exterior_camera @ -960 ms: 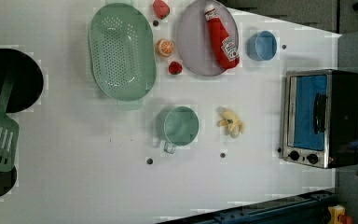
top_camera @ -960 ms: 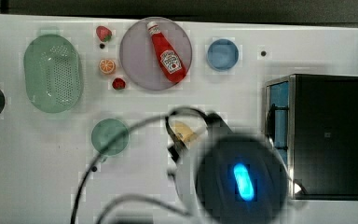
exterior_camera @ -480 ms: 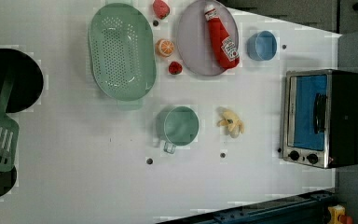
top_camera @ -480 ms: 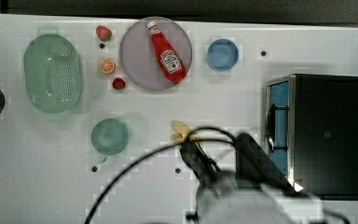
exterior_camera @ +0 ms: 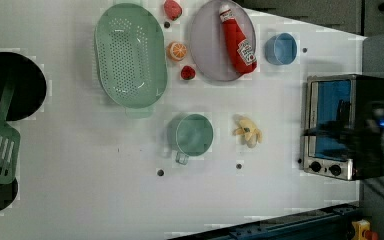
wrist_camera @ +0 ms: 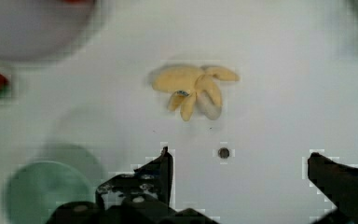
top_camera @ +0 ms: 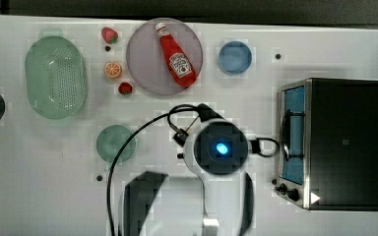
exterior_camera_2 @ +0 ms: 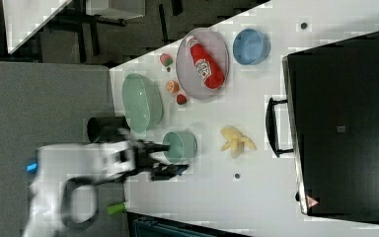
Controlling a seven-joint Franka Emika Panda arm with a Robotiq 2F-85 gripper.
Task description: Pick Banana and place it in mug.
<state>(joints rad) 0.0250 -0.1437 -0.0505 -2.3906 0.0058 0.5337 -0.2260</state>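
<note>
Pale yellow banana (exterior_camera: 247, 131) lies on the white desk (exterior_camera: 80, 190), peel splayed in several lobes, between the teal mug (exterior_camera: 194, 135) and the toaster oven (exterior_camera: 337, 125); near the mug but not touching it. Mug upright, handle toward the left view's bottom. In the wrist view the banana (wrist_camera: 193, 88) sits beyond the end effector (wrist_camera: 240, 168), whose two dark fingers (wrist_camera: 161, 170) stand wide apart with nothing between them (only bare desk and a small dark hole). Mug (wrist_camera: 46, 193) shows beside one finger. Top view: the arm's round wrist housing, blue light lit, covers the banana's spot. Farther off, a lilac plate (exterior_camera: 205, 45) carrying a ketchup bottle (exterior_camera: 237, 40), a blue cup (exterior_camera: 281, 49), a green colander (exterior_camera: 130, 55).
</note>
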